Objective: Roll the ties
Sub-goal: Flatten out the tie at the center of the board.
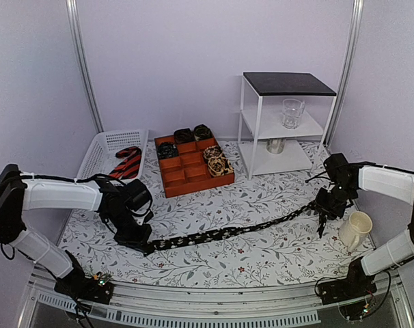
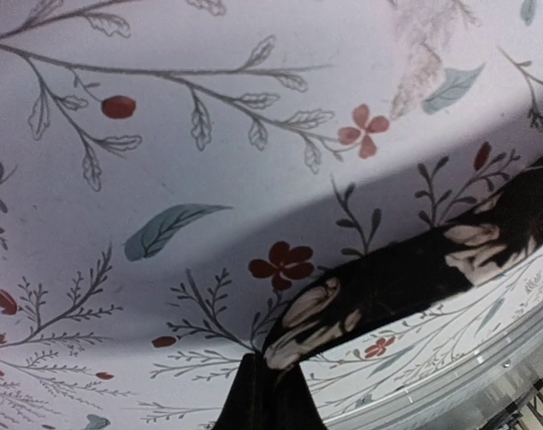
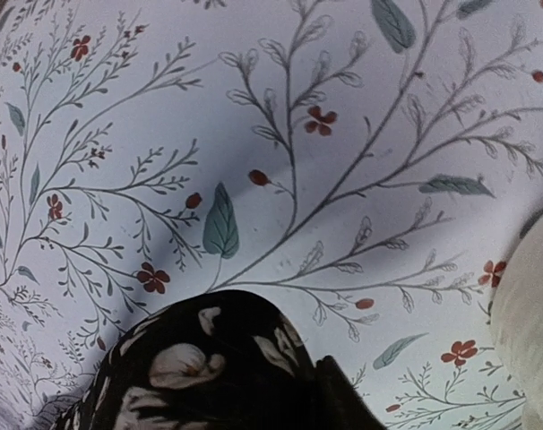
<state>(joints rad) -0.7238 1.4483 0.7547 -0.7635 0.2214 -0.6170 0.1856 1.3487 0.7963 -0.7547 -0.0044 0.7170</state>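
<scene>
We see one floral tie (image 1: pixel 234 231), black with pale blossoms, stretched out as a long strip across the near part of the counter (image 1: pixel 261 198). Its long axis runs almost straight left to right in the top view and tilts slightly, so the left end is nearer the arm bases and the right end is farther back. The left end meets the left gripper (image 1: pixel 137 238) and the right end meets the right gripper (image 1: pixel 324 213), so the strip spans the gap between the two arms.

In the left wrist view the floral tie (image 2: pixel 406 273) comes out from the bottom centre of the frame, where the gripper's own fingers sit, and runs up to the right. A soft shadow falls on the cloth beneath it, so here it hangs clear of the counter. In the right wrist view the floral tie (image 3: pixel 191 363) fills the bottom of the frame in the same way. We read the left gripper as clamped on its end of the tie and the right one as opening, though the jaws themselves are barely visible.

A cream mug (image 1: pixel 356 229) stands just to the right of the right gripper. Farther back, a red-and-black striped tie (image 1: pixel 128 162) lies in a white basket (image 1: pixel 101 147). Beside it, coiled ties (image 1: pixel 183 134) sit in the rear compartments of a brown tray (image 1: pixel 193 176).
</scene>
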